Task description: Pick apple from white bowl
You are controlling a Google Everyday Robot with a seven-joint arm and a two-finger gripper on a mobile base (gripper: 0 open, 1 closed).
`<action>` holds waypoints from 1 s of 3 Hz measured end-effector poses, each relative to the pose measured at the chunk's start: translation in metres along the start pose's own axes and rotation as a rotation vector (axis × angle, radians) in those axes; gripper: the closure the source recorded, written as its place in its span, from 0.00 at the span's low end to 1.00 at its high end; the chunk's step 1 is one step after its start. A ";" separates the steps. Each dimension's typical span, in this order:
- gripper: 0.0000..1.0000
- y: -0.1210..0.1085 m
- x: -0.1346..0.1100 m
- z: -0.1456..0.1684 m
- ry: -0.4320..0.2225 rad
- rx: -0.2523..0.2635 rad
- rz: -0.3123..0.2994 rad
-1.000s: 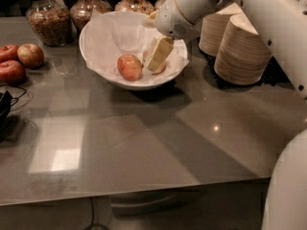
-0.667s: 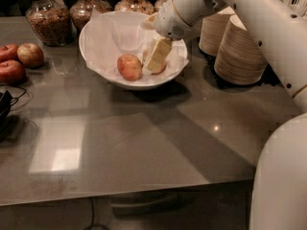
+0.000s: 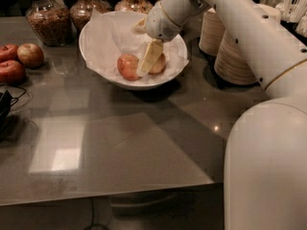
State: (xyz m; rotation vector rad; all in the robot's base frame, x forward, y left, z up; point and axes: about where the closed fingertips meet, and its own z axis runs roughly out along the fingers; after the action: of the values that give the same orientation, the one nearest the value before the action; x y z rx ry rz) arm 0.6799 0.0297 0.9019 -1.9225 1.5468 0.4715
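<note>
The white bowl (image 3: 98,42), lined with crinkled white paper, stands at the back middle of the table. The reddish-pink apple (image 3: 127,66) lies in it near the front. A paler yellow-tan apple (image 3: 159,64) lies just to its right. My gripper (image 3: 145,44) reaches down into the bowl from the upper right and is open. One pale finger (image 3: 149,57) points down between the two apples, right beside the reddish one. It holds nothing.
Three darker red apples (image 3: 19,61) lie at the left edge. Glass jars (image 3: 45,20) stand behind the bowl. Stacks of tan paper bowls (image 3: 235,56) stand to the right. A black cable (image 3: 7,109) lies at the left. My arm's white body (image 3: 268,166) fills the lower right.
The gripper has shifted slightly left toward the reddish apple, so the paler apple now shows to the right of the finger. The apples have not moved.
</note>
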 end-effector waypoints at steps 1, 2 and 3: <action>0.06 0.010 -0.004 0.008 0.013 -0.056 -0.031; 0.07 0.014 -0.002 0.019 0.021 -0.094 -0.041; 0.07 0.013 0.004 0.029 0.024 -0.122 -0.041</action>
State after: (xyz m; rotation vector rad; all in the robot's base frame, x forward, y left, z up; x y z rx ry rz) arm 0.6711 0.0445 0.8748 -2.0559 1.5216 0.5378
